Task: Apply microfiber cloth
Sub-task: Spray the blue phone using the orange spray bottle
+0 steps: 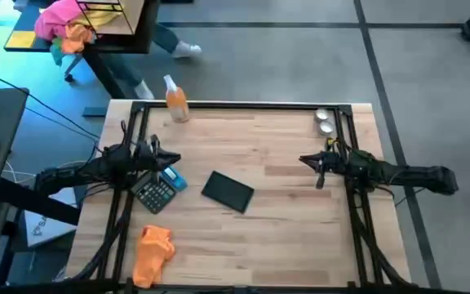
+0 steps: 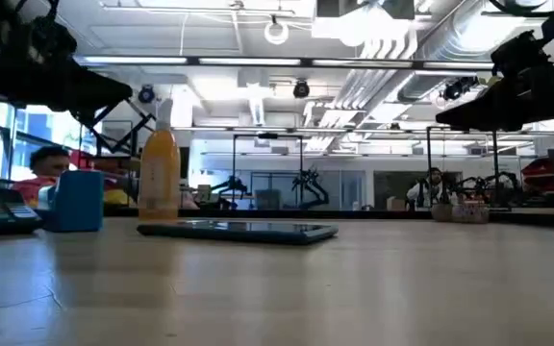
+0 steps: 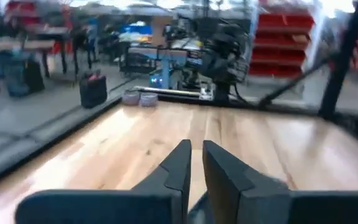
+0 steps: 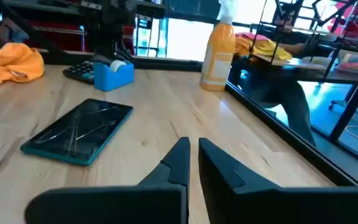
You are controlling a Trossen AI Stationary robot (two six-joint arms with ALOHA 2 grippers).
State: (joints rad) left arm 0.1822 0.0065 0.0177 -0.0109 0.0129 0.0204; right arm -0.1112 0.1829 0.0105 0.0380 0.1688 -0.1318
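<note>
Both grippers hover above the worktop [image 1: 259, 237] with nothing held — left gripper [image 1: 174, 159] near the left edge, right gripper [image 1: 304, 161] toward the right edge, each with jaws nearly closed on air. Microfiber cloth [image 1: 152, 253] lies crumpled at the front-left corner, untouched. Centre stage, a dark tablet [image 1: 228, 191]; beside it, under the left arm, a calculator [image 1: 155, 194] and blue tape dispenser [image 1: 175, 178]. Risk ahead — the left arm swinging back for the cloth could clip that calculator, or pinch only a loose fold.
</note>
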